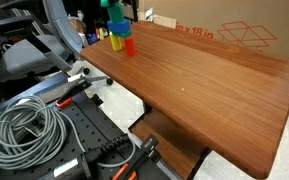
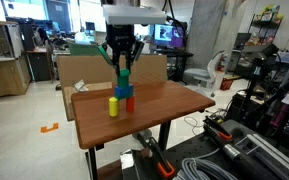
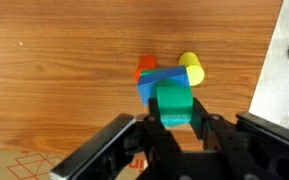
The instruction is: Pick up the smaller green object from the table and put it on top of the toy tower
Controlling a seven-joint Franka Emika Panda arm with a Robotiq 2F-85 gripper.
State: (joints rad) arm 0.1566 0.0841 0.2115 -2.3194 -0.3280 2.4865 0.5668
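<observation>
Exterior views: near table (image 1: 204,90) corner, oblique; farther, frontal. Wrist view overhead, close. All share toy tower (image 2: 125,90).

Your claw (image 3: 174,128) is matte black, with angular, linked fingers (image 3: 119,142). In an exterior view, a pale grey wrist housing (image 2: 134,14) tops it.

A lab: coiled cables (image 1: 24,128), lit monitors (image 2: 170,33), an office chair (image 2: 198,72) and a cardboard box (image 1: 229,35).
</observation>
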